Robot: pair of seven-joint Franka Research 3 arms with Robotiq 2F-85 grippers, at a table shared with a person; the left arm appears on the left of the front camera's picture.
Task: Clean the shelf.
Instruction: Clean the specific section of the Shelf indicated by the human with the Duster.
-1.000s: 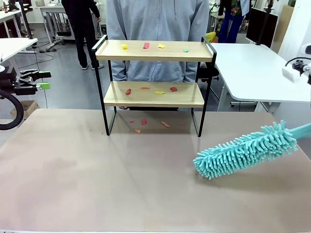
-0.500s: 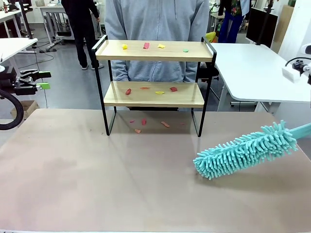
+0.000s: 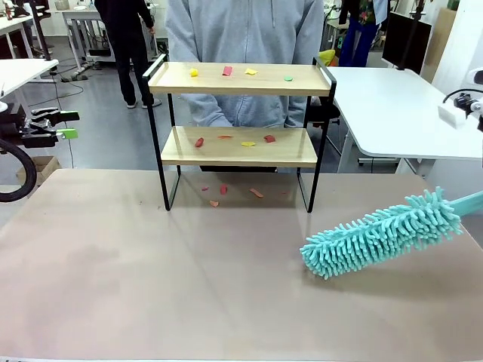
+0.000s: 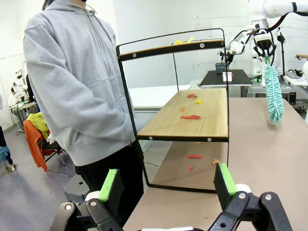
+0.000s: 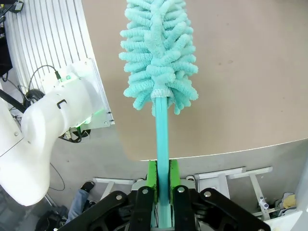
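Note:
The shelf (image 3: 238, 80) stands at the table's far middle: two light wood boards in a black frame, with small red, yellow, orange and green scraps on both boards and on the table beneath. The left wrist view catches the shelf (image 4: 192, 118) from its side. A teal fluffy duster (image 3: 381, 234) hovers low over the table's right side. My right gripper (image 5: 161, 173) is shut on the duster's (image 5: 158, 53) teal handle. My left gripper (image 3: 69, 124) waits at the far left edge, open and holding nothing; its green pads (image 4: 109, 185) stand wide apart.
A person in a grey hoodie (image 3: 245, 45) stands right behind the shelf. A white table (image 3: 400, 113) sits at the right rear. The tan table (image 3: 189, 286) has broad bare room in front of the shelf.

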